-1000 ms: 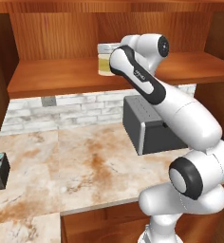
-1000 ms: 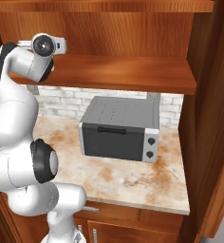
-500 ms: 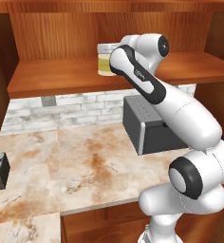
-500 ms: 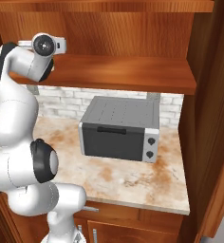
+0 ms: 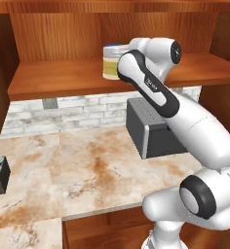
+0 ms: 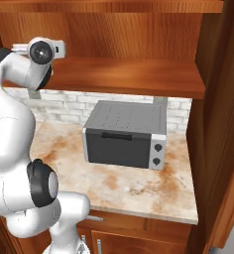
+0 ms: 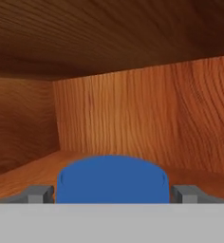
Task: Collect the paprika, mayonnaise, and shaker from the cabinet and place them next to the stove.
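Mayonnaise sits on cabinet shelf, upper centre of frame, blue lid low between gripper fingers; jaws closed on it from either side. Already grasped; next, carry out.

The mayonnaise stands on the cabinet shelf, above the counter; toaster oven to its right

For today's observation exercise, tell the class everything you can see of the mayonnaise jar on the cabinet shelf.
The mayonnaise is a small pale yellow-cream jar with a blue lid, standing upright on the cabinet's wooden shelf. The arm hides its right side. In the hand view its blue lid sits between the gripper's fingertips, closed on the jar.
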Robot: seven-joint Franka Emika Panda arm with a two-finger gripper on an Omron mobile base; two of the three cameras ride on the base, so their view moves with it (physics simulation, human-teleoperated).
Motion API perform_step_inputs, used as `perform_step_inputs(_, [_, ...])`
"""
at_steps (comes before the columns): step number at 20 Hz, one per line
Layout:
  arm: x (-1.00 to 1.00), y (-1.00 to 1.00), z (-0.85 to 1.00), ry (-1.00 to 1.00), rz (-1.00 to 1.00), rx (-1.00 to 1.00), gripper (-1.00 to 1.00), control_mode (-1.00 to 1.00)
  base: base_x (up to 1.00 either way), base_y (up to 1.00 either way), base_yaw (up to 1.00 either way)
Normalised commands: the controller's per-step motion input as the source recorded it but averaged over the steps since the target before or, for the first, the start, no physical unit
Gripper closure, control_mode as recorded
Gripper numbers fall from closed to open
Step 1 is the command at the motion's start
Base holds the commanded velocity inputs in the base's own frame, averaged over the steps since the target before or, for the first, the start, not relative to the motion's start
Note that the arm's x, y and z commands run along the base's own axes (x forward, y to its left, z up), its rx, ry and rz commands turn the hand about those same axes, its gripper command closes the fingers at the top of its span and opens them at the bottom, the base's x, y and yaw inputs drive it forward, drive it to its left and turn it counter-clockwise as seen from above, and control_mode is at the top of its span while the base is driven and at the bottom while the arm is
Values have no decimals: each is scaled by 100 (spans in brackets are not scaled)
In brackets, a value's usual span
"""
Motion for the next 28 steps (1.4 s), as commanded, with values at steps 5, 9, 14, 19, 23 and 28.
perform_step_inputs(5, [-99, -32, 17, -10, 3, 1, 100, -100, 0, 0, 0])
perform_step_inputs(9, [-100, -49, 12, 0, 6, 0, 100, -100, 0, 0, 0])
perform_step_inputs(14, [-100, -48, 1, 0, 10, 0, 100, -100, 0, 0, 0])
perform_step_inputs(19, [-100, -43, 0, 0, 12, 0, 100, -100, 0, 0, 0])
perform_step_inputs(23, [-98, -38, 0, 0, 9, 0, 100, -100, 0, 0, 0])
perform_step_inputs(28, [-89, -27, -8, 0, 13, 0, 100, -100, 0, 0, 0])
